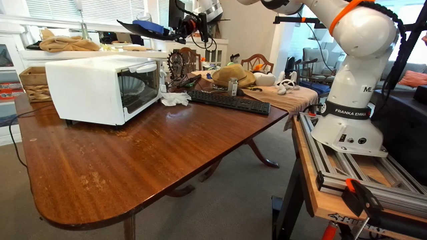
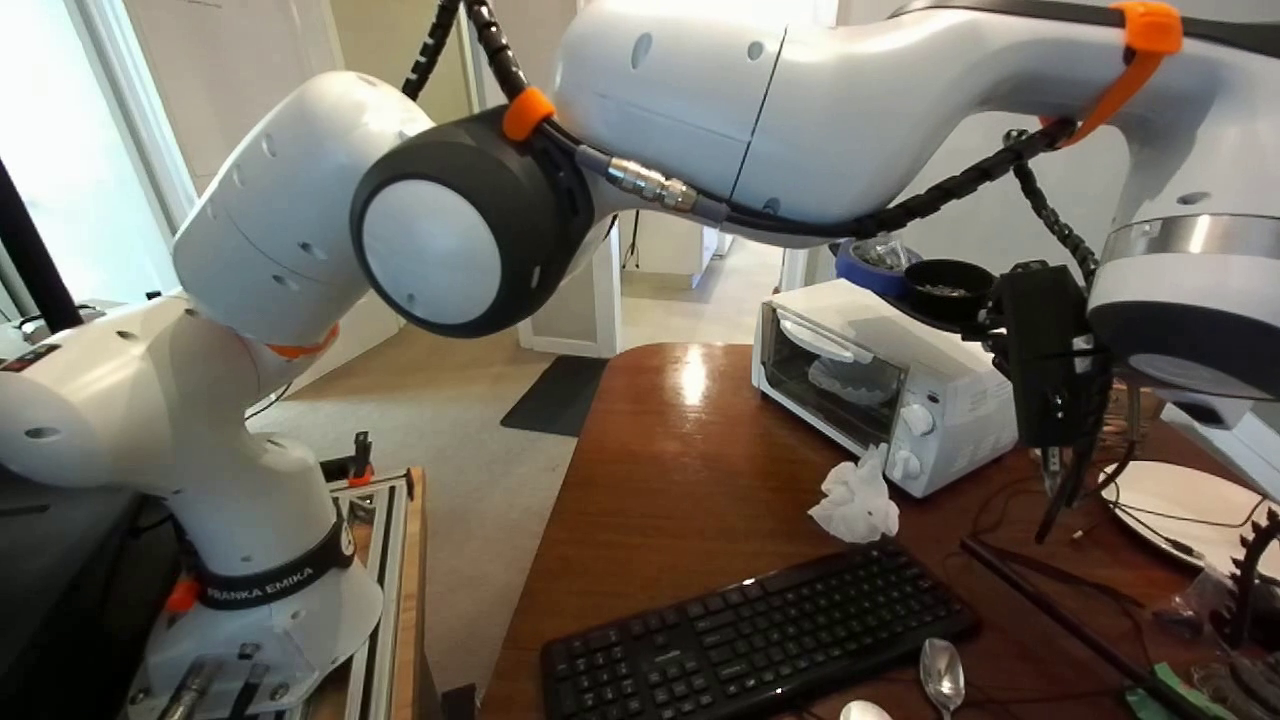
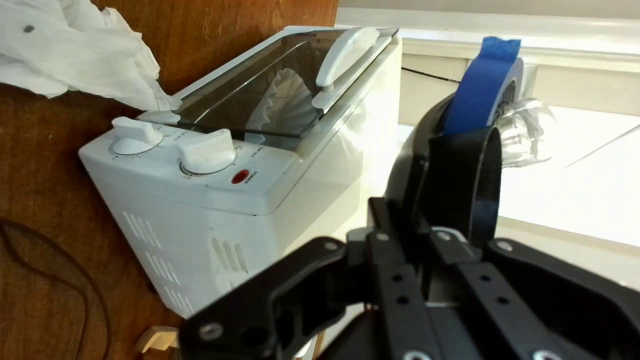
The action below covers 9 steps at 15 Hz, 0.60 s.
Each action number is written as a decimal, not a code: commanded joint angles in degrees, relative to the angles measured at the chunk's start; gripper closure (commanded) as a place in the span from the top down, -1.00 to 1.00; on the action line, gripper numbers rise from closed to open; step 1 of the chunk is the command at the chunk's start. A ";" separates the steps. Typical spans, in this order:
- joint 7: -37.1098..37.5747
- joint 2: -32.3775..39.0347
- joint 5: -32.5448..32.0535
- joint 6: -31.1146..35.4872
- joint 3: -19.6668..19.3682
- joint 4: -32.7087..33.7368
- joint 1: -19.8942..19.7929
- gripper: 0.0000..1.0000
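Resting on a black tray (image 1: pixel 141 32), a roll of blue tape (image 3: pixel 477 90) and a black bowl (image 2: pixel 950 283) are held higher than the white toaster oven (image 1: pixel 83 90) and apart from it. Clear crinkled plastic (image 3: pixel 526 132) is lodged at the ring of the tape, and some greyish content is shown in the bowl in an exterior view, too small to be identified. A pale fluted dish (image 3: pixel 286 97) is enclosed behind the oven's closed glass door (image 3: pixel 227 95). A wooden basket (image 1: pixel 33 90) is set just behind the oven, its inside hidden. A lidded glass jar (image 1: pixel 232 88) is placed well apart from the oven, by the keyboard (image 1: pixel 230 101); its contents cannot be made out. The fingers of the gripper (image 3: pixel 416 245) are nearly closed, with only a thin gap between them, and in that gap the edge of the tray is pinched. The gripper is positioned above and beyond the oven's end with the knobs (image 3: pixel 207 152). From there the tray is pointed outward, its long axis directed away from the fingers and roughly along the oven's length, toward the opposite end. It is held close to level, with its far edge curved upward; along that axis the bowl is set nearer the fingers and the tape farther out.
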 commanded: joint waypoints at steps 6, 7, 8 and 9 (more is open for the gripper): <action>9.28 5.21 3.07 -0.10 1.58 6.11 0.55 -0.96; 10.45 6.24 3.29 0.24 1.75 7.50 0.82 -0.96; 11.39 7.19 3.34 0.60 1.86 8.82 1.10 -0.96; 12.48 8.09 3.29 1.21 1.98 10.24 1.49 -0.96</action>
